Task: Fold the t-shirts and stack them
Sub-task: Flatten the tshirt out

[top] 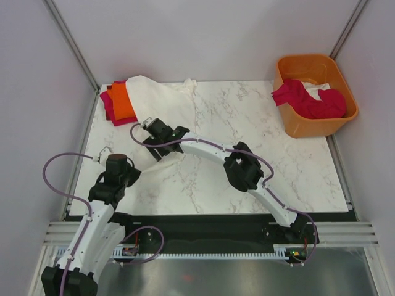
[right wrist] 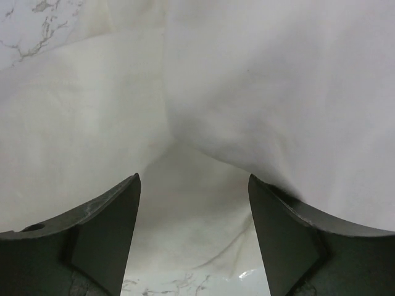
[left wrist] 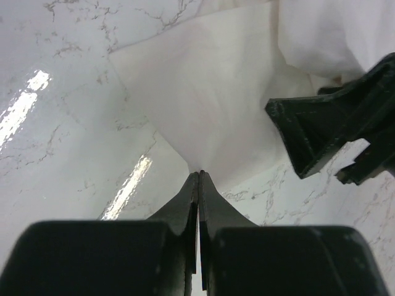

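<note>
1. I am holding my left pincer [left wrist: 199, 175] pressed fully closed. Its two fingers are meeting in a thin line, and nothing is showing between them.
2. The white t-shirt [left wrist: 210, 92] is directly ahead of those tips. Its near corner is reaching right up to them, but I cannot tell whether the tips are actually touching the cloth.
3. I am holding my right pincer [right wrist: 194, 182] open, with the fingers standing wide apart and not gripping anything. It is pointing down over that same white t-shirt, and a soft ridge of cloth is running ahead of the gap between the fingers.
4. Seen from my left wrist, the right pincer is sitting ahead and to the right of my left pincer, over the shirt's edge.
5. From above, the shirt is spreading away beyond my right pincer across the marble table [top: 247, 117]. Its far-left part is lapping against a folded orange tee [top: 122, 102] that is resting on a magenta tee [top: 108, 106], both beyond and to the left of my pincers.
6. Well off to the right of my right pincer, an orange tub [top: 290, 126] is sitting at the table's far corner. It is holding a crumpled magenta-red tee [top: 308, 100] and another white tee [top: 320, 88].
</note>
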